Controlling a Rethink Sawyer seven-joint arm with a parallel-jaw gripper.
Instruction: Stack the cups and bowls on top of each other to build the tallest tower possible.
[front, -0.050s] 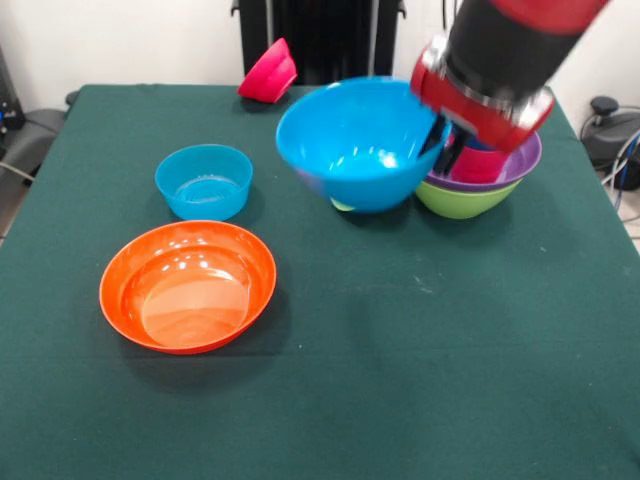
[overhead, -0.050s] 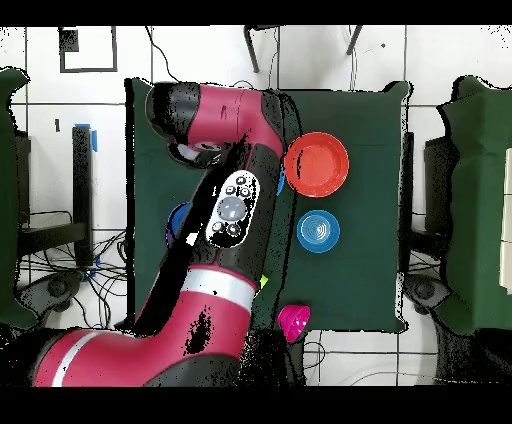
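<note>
Large light blue bowl (front, -0.050s: 362, 143) is clamped by the pincer (front, -0.050s: 447, 143) at its right rim; it should be centred over the tower (front, -0.050s: 482, 182) before release.

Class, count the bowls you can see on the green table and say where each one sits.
6: orange bowl nearest the camera, small light blue bowl behind it, another blue bowl on the tower, purple bowl inside lime green bowl, pink-red bowl far edge. Others may be hidden.

Near table half open; large blue bowl (front, -0.050s: 358, 143) crowds tower (front, -0.050s: 480, 185).
</note>
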